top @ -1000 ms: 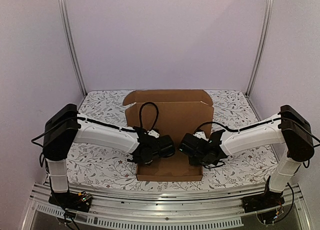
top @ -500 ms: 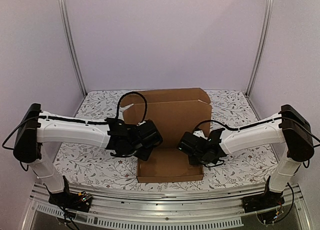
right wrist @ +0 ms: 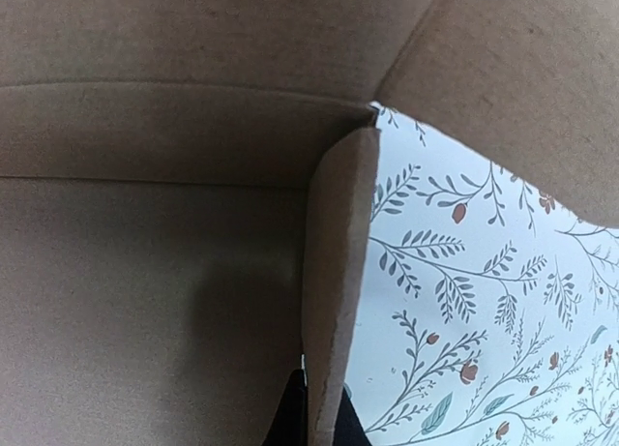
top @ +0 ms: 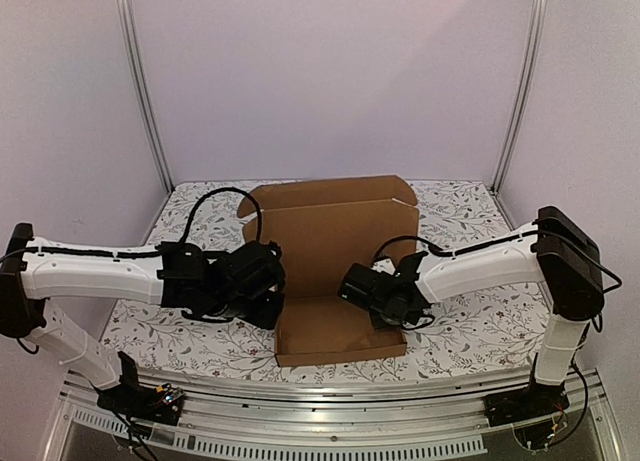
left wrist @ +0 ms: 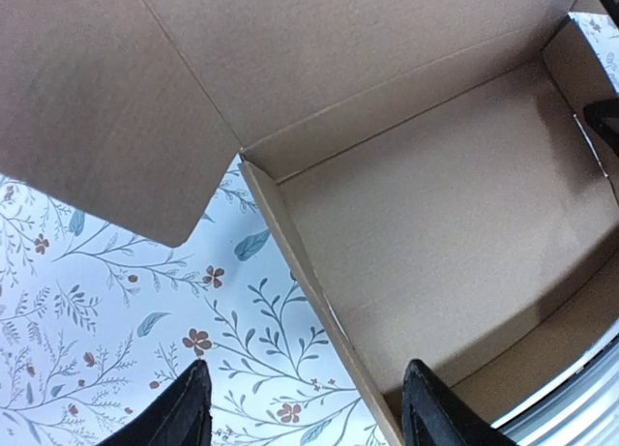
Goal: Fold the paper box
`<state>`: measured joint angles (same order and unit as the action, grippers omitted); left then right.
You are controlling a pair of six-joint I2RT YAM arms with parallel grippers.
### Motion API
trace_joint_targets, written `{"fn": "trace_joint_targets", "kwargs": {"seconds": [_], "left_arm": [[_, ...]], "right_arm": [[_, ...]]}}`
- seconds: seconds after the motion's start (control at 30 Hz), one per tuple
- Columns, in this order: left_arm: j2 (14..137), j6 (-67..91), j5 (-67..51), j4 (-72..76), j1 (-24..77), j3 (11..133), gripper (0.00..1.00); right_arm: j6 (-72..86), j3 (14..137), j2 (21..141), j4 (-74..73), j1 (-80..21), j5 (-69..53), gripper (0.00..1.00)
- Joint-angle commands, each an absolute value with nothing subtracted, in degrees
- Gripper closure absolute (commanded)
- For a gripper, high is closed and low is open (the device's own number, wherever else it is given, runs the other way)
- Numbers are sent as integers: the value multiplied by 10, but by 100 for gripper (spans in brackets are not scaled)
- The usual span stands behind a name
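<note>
Brown: one paper box (top: pixel 335 243); black: two claws (left wrist: pixel 309 412) (right wrist: pixel 315 412)

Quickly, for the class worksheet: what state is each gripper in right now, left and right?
Left gripper: open, holding nothing.
Right gripper: closed on the side wall of the paper box.

One box, two arms, one counter.
A single paper box (top: pixel 335 236) sits on the one floral-patterned counter (top: pixel 200 341). There are two robot arms, the left arm (top: pixel 90 271) and the right arm (top: pixel 480 266), each with one pair of jaws. Two metal posts, the left post (top: pixel 140 91) and the right post (top: pixel 522 91), stand behind.
</note>
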<state>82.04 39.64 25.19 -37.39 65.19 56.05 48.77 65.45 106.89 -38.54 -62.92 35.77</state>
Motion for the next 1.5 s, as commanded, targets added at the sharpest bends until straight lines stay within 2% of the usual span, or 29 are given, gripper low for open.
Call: {"fn": "trace_joint_targets", "kwargs": {"seconds": [0.0,0.17,0.4,0.53,0.83,0.93,0.97,1.0,1.07,1.2,1.33,1.47], "left_arm": [[789,403,241,-361,648,545,34],[766,398,251,-366,648,537,34],[731,396,268,-379,647,527,33],[719,395,277,-388,647,526,33],[701,403,287,-399,647,522,33],[703,404,289,-402,647,523,33],[703,404,290,-403,647,524,33],[703,405,291,-404,647,526,33],[703,405,295,-408,647,528,33],[694,407,305,-417,647,532,33],[683,404,316,-438,647,543,33],[664,392,321,-458,647,552,33]], "right_arm": [[457,683,1118,-496,-640,428,100],[460,702,1165,-527,-643,429,100],[471,702,1166,-509,-647,395,99],[475,709,1155,-491,-647,363,84],[477,720,1130,-489,-645,369,69],[481,721,1109,-490,-645,372,61],[482,723,1100,-489,-645,371,57],[483,724,1095,-487,-645,370,46],[483,725,1078,-483,-645,367,37],[478,724,1051,-476,-645,358,31],[474,719,1015,-469,-644,346,30],[455,704,970,-459,-643,330,21]]}}
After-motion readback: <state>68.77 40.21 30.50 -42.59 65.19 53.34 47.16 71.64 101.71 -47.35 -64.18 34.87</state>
